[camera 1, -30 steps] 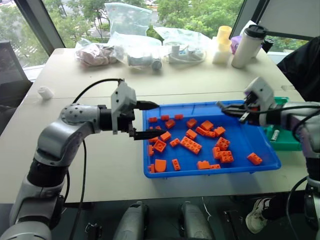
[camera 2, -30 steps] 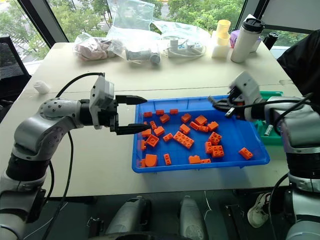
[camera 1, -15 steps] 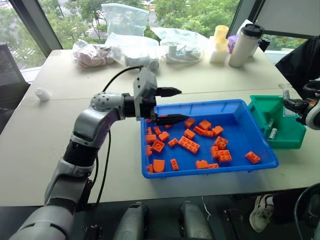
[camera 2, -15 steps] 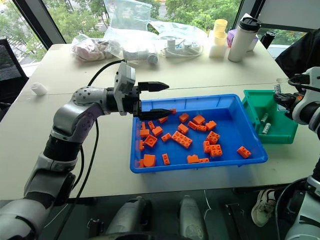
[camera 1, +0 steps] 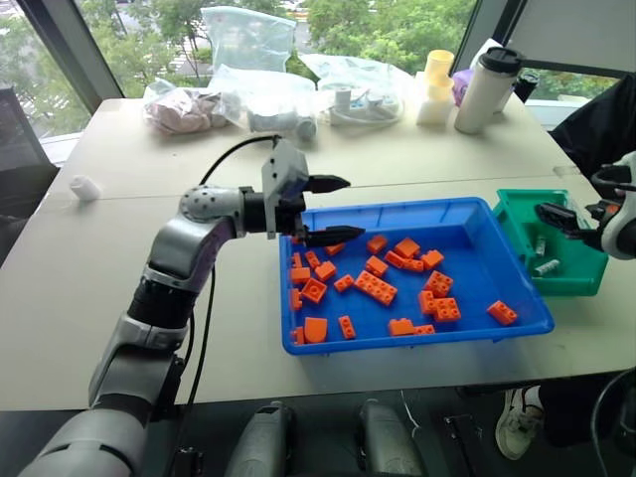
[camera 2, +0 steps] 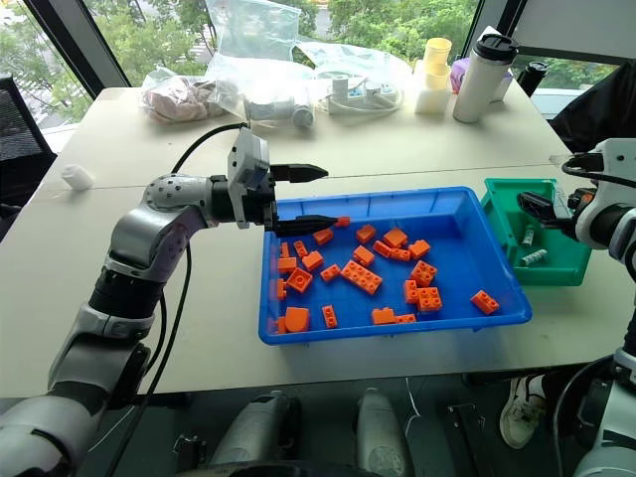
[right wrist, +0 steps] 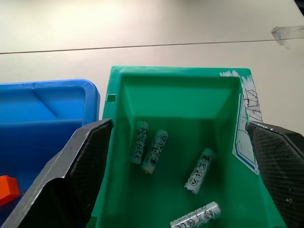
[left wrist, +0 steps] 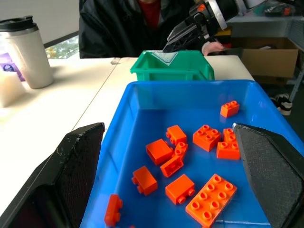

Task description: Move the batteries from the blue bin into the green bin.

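Note:
The blue bin (camera 1: 477, 268) lies in the middle of the table and holds several orange bricks (camera 1: 380, 287). Just to its right stands the green bin (camera 1: 574, 281), and several silver-grey batteries (right wrist: 155, 151) lie on its floor. My right gripper (right wrist: 179, 123) hangs open above the green bin with nothing between its fingers. It also appears at the right edge of the head view, right gripper (camera 1: 556, 214). My left gripper (camera 1: 353, 209) is open and empty, level over the blue bin's far left corner and pointing right.
Clear plastic bags (camera 1: 268, 94), a white tumbler with a black lid (camera 1: 489, 91) and a pale yellow cup (camera 1: 440, 84) line the far side of the table. A small white object (camera 1: 88, 186) lies at the left. A person in black (left wrist: 142, 23) sits beyond the green bin.
My right gripper swung from over the blue bin to above the green bin, then opened its fingers. My left gripper reached a little further over the blue bin's left end.

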Action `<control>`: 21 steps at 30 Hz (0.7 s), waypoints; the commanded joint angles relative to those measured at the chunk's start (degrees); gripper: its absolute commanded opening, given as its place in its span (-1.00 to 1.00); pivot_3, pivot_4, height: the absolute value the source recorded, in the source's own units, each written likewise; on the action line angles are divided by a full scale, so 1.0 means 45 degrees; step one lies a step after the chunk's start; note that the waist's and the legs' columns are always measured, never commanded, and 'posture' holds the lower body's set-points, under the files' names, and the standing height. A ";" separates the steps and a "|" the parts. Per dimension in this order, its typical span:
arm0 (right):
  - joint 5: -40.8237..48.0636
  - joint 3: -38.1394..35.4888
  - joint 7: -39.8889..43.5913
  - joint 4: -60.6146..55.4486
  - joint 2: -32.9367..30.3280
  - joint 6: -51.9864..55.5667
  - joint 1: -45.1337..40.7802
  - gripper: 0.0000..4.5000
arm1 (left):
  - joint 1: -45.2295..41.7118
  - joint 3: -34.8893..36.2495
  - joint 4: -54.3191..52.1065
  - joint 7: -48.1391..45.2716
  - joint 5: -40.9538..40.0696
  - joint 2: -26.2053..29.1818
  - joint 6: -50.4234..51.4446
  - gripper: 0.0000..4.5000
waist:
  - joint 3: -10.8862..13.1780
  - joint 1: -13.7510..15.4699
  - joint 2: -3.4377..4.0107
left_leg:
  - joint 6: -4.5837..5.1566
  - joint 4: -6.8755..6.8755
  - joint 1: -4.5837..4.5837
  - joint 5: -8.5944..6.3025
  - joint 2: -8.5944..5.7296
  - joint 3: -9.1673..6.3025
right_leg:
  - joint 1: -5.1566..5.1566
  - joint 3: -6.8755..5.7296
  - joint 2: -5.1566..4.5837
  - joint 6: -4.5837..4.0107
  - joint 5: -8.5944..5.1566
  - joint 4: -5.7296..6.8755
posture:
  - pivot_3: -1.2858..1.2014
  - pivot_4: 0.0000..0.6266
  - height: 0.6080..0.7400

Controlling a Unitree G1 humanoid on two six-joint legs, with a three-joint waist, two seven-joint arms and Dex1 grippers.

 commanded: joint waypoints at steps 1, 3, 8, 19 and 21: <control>0.0923 -0.0296 0.1733 -0.1038 -0.0556 -0.1435 0.0200 0.97 | 0.0488 0.0862 -0.1151 0.0041 -0.0147 0.0919 0.0307 1.00 | 0.0000 -0.0042 0.0000 | 0.0000 0.0000 0.0000 0.0000 0.0002 -0.0001 | 0.0000 0.0000 0.0002 0.0000 0.0000 -0.0001 | 0.03 -0.52 1.00; 0.1574 -0.0574 0.3098 -0.1818 -0.0826 -0.2086 0.0911 0.97 | 0.1109 0.1348 -0.2039 -0.0024 -0.0535 0.1764 0.0989 1.00 | 0.0000 -0.0071 0.0000 | 0.0001 -0.0010 0.0002 0.0000 0.0009 0.0000 | -0.0006 0.0001 0.0010 0.0000 0.0000 -0.0002 | 0.03 -0.52 1.00; 0.2480 -0.2575 0.5098 -0.2434 -0.1861 -0.2284 0.3207 0.97 | 0.3387 0.3626 -0.4834 0.0685 -0.1589 0.4317 0.3241 1.00 | 0.0005 0.0006 -0.0006 | 0.0002 -0.0024 -0.0004 -0.0002 0.0020 -0.0005 | -0.0014 -0.0001 0.0011 0.0000 0.0000 -0.0008 | 0.03 -0.52 1.00; 0.3385 -0.2891 0.7024 -0.2807 -0.1426 -0.3317 0.6000 0.97 | 0.6694 0.6290 -0.7562 0.3472 -0.3731 0.4447 0.6084 1.00 | 0.0008 0.0226 -0.0014 | 0.0032 -0.0022 0.0167 -0.0024 0.0009 -0.0017 | 0.0198 -0.0013 -0.0009 0.0000 -0.0006 -0.0061 | 0.03 -0.52 1.00; 0.3452 -0.2536 0.6772 -0.2952 -0.1290 -0.3380 0.5871 0.97 | 0.7107 0.6385 -0.7594 0.3610 -0.3670 0.4485 0.5963 1.00 | 0.0008 0.0210 -0.0014 | 0.0031 -0.0030 0.0188 -0.0025 0.0012 -0.0015 | 0.0211 -0.0012 -0.0007 -0.0001 -0.0007 -0.0061 | 0.03 -0.52 1.00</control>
